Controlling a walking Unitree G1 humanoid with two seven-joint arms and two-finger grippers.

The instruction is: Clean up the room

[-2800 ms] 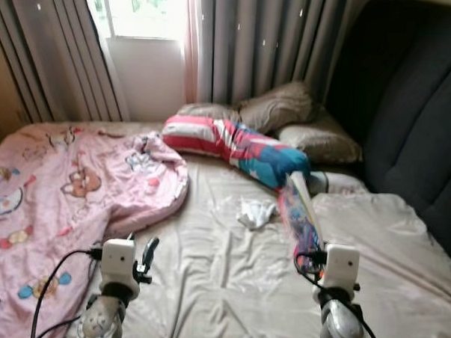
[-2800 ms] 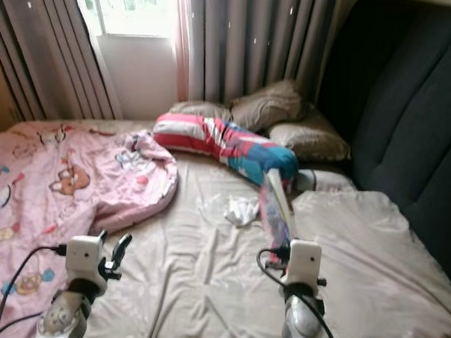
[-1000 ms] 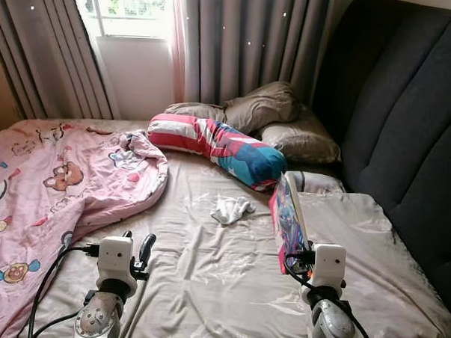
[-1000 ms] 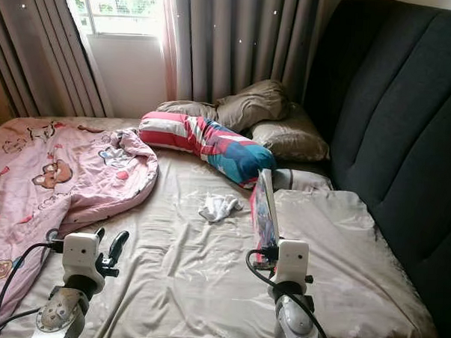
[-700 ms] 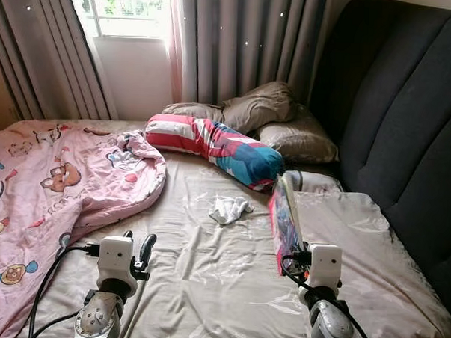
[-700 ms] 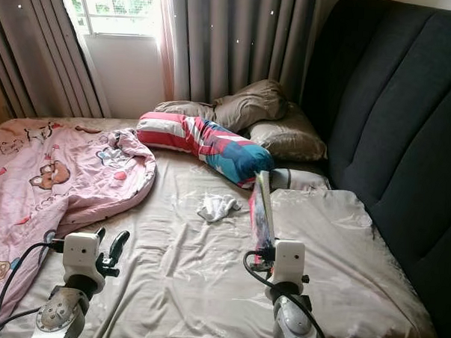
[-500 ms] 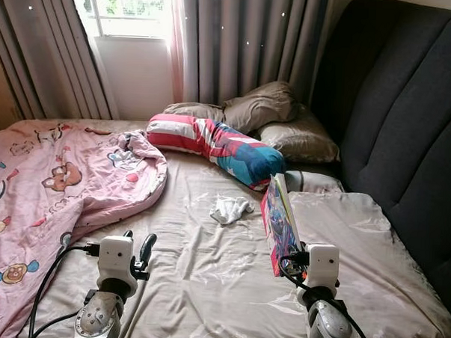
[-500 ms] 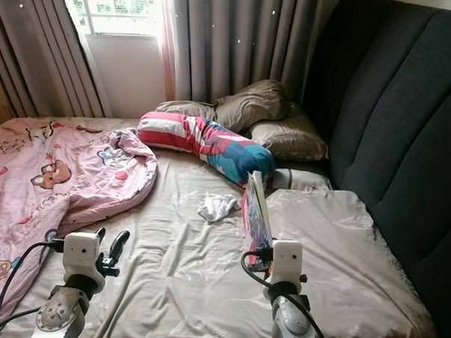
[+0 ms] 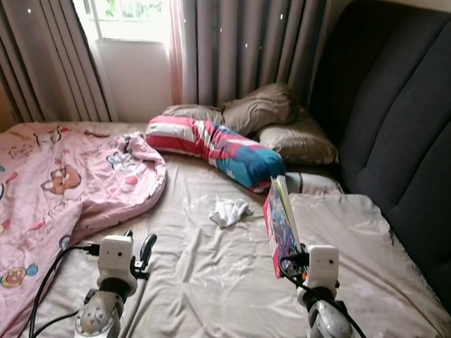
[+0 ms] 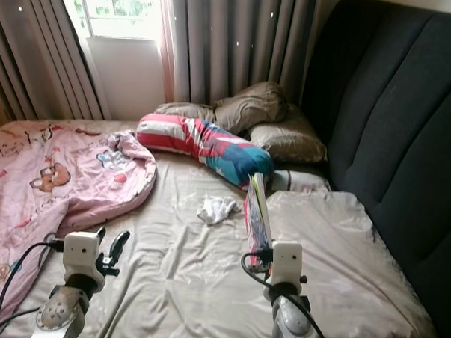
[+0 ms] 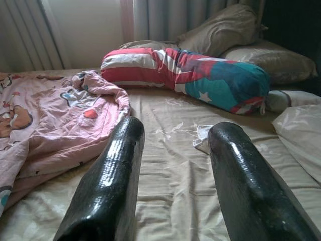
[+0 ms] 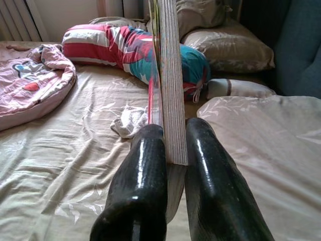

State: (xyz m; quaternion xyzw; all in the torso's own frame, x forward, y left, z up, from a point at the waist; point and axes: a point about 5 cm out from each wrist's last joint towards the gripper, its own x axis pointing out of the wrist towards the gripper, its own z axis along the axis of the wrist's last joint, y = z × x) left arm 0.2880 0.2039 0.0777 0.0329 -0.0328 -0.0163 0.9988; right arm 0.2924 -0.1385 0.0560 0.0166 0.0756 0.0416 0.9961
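Cloth on bed, bolster behind it.

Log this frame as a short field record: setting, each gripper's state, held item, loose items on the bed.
setting: bed with beige sheet, dark headboard
right gripper: shut on book, held upright on edge above the sheet
left gripper: open, holding nothing, above the sheet
loose items: white cloth mid-bed; pink blanket bunched on the robot's left
bedding at head: striped bolster, brown pillows
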